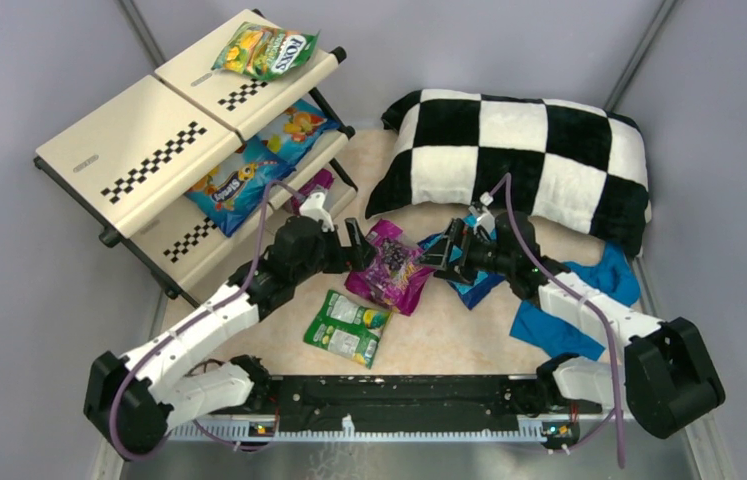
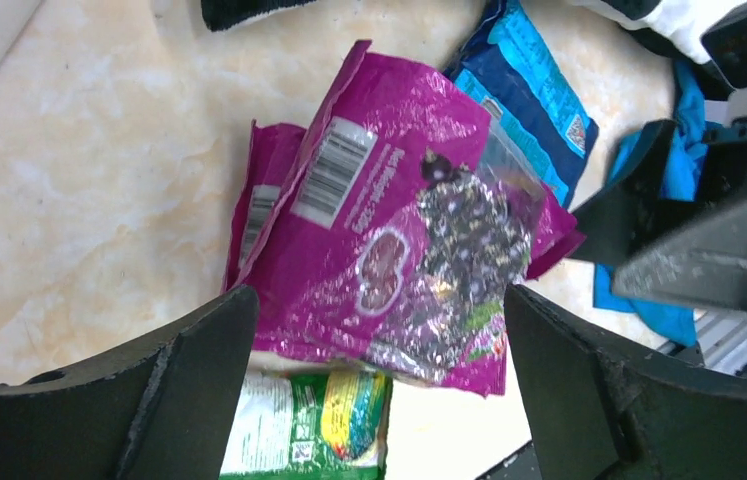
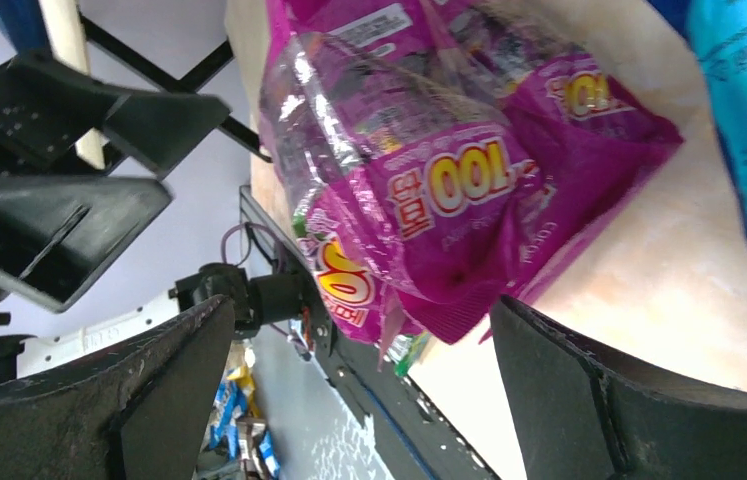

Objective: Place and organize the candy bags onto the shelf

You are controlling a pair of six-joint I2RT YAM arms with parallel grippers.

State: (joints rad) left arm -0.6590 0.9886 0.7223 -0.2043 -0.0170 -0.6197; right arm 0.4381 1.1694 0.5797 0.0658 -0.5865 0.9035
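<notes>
Magenta glossy candy bags [image 1: 392, 265], two stacked and printed with dark grapes, lie flat on the beige marbled surface [image 1: 449, 335] at the centre of the overhead frame. Their long axis runs from top to bottom of the frame, the lower end leaning slightly right. The left gripper [image 1: 354, 243] sits just to their left and the right gripper [image 1: 446, 250] just to their right. Both have their fingers spread wide, with nothing pinched.

Just below the stack a green-white candy bag [image 1: 349, 327] lies tilted. A dark blue candy bag [image 1: 476, 287] lies partly under the right gripper, beside a plain blue cloth [image 1: 604, 275]. At upper left stands the cream three-tier shelf [image 1: 139, 140]. A green-yellow FOX'S bag [image 1: 267, 50] lies on its top tier, long axis across the frame, and two light blue candy bags [image 1: 249, 180] lie on the middle tier. A black-and-white checkered pillow [image 1: 519, 150] fills the upper right.

Only the left wrist view shows a white barcode label near the upper magenta bag's upper-left end, with a clear window of dark sweets lower down. It also shows the second bag peeping out at the left. Only the right wrist view shows the yellow "100" lettering on both bags.
</notes>
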